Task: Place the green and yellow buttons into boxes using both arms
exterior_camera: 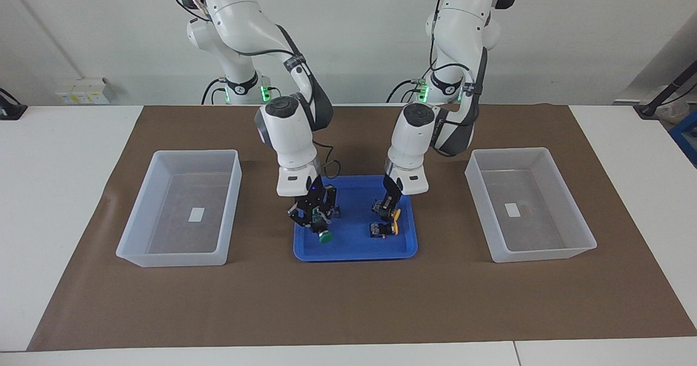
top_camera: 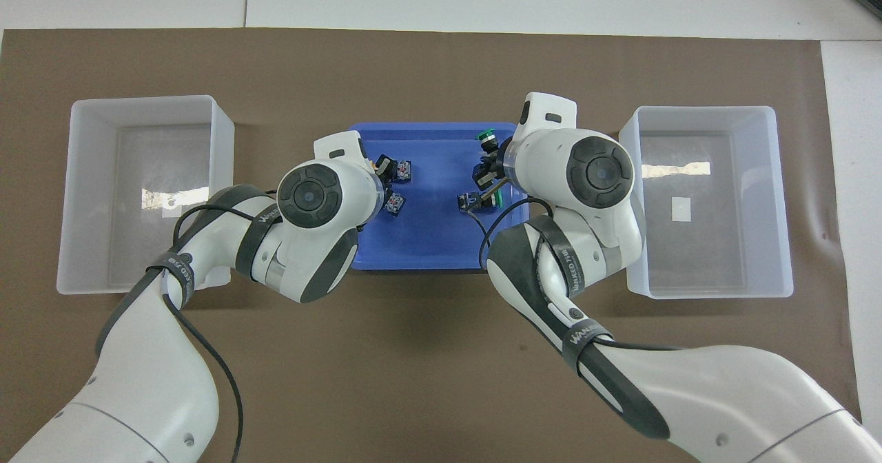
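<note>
Left gripper [exterior_camera: 388,209] clamped on a yellow button [exterior_camera: 393,214] – right gripper [exterior_camera: 317,225] apparently gripping a green button [exterior_camera: 324,237]; both over the blue tray [exterior_camera: 354,249].

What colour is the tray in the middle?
The tray is bright blue, clearest in the facing view.

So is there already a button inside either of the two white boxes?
No: in the facing view both boxes hold only a small white label, and the buttons seen are all over the blue tray.
</note>
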